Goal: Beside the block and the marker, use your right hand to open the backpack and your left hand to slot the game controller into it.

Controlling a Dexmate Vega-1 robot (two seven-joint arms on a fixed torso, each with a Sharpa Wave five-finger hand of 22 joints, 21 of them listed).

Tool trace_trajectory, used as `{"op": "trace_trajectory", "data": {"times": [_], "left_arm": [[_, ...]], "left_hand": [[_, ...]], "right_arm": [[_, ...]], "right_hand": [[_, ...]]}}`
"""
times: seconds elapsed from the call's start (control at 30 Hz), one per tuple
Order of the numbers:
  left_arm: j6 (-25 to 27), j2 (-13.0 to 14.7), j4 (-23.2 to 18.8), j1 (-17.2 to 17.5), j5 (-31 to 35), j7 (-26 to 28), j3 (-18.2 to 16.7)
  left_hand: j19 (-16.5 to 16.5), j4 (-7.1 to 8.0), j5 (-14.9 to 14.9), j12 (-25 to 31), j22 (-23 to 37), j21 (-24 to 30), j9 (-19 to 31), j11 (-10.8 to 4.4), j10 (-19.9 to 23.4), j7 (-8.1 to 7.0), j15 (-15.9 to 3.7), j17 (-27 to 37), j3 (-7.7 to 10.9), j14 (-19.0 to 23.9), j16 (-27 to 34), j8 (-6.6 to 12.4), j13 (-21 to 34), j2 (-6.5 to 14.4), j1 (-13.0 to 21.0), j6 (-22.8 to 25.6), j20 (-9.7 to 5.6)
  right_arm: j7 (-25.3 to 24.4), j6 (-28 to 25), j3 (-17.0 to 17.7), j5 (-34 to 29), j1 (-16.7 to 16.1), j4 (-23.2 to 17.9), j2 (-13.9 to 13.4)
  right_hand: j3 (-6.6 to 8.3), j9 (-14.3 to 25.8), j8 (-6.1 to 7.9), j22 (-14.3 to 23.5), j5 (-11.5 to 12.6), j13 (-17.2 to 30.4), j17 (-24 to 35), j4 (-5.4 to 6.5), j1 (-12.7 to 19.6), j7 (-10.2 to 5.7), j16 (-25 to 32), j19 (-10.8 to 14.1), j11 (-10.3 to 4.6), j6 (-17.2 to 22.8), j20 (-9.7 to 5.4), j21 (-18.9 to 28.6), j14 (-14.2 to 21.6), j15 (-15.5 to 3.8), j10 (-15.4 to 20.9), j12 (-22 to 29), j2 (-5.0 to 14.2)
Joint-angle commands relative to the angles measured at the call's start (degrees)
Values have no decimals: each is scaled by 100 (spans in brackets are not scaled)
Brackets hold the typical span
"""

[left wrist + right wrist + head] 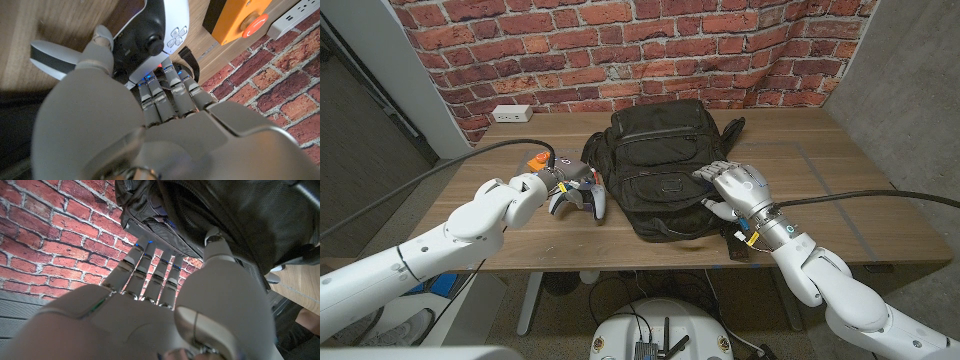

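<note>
The black backpack point(665, 165) lies in the middle of the table, closed as far as I can see. My right hand point(733, 188) rests on its right side, fingers point(145, 267) stretched onto the fabric and the thumb touching the bag point(240, 215), holding nothing. Left of the bag lies the white and black game controller point(584, 196). My left hand point(553, 183) grips it, fingers point(170, 85) curled over its far edge and the thumb against its face point(150, 35). An orange block point(539, 160) with a red button point(252, 22) sits just behind the controller. I cannot make out the marker.
A white power strip point(510, 113) lies at the table's back left against the brick wall, and it appears again beside the block point(295, 17). Bare wood stretches to the right of the backpack and along the front edge point(620, 255).
</note>
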Motion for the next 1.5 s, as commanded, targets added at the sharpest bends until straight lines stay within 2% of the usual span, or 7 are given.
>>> {"op": "trace_trajectory", "data": {"times": [0.03,0.1,0.43,0.83,1.13,1.5], "left_arm": [[21,-24,27,-25,-5,1,26],[16,-34,39,-40,-5,-2,35],[-5,-79,81,-112,7,-34,85],[97,-123,14,-99,92,-86,127],[254,-122,-93,-16,159,-137,115],[420,-102,-222,99,232,-174,90]], "left_hand": [[12,188,31,32,29,-6,19,-106,143,-115,-810,8,250,53,14,29,20,725,256,527,-930],[12,188,31,32,29,-6,19,-106,143,-113,-810,8,251,52,13,29,20,724,255,529,-930],[10,188,31,30,29,-7,19,-106,141,-112,-811,9,258,53,13,26,20,728,250,527,-930],[9,193,31,28,29,-7,19,-105,140,-109,-808,8,269,55,12,20,20,735,233,522,-929],[10,193,31,28,29,-6,19,-106,139,-110,-809,9,275,55,12,18,20,739,227,521,-928],[9,190,31,27,29,-7,20,-106,138,-111,-811,9,284,55,12,16,20,742,222,521,-929]], "right_arm": [[-115,55,-124,89,195,131,55],[-132,77,-139,109,220,148,50],[-122,78,-170,162,277,166,18],[-252,106,-148,268,277,200,-28],[-441,205,-121,355,334,275,-69],[-432,385,17,766,381,237,-114]], "right_hand": [[82,3,114,20,65,0,47,16,49,-55,132,178,-89,354,-517,86,290,-915,356,104,174],[125,-2,165,23,78,-7,39,-3,88,-57,148,239,-125,520,-554,106,388,-944,489,132,228],[282,-19,222,35,138,-34,5,-45,215,-100,168,419,-238,788,-688,175,669,-994,791,179,423],[409,-39,331,64,153,-44,-4,-35,258,-147,238,626,-288,1273,-813,278,1124,-1016,1230,262,613],[545,-39,389,99,122,-4,-37,7,233,-206,244,754,-354,1571,-834,376,1486,-1040,1521,320,844],[700,-41,463,157,68,89,-29,22,232,-253,281,906,-403,1919,-848,538,1904,-1029,1882,417,977]]}}
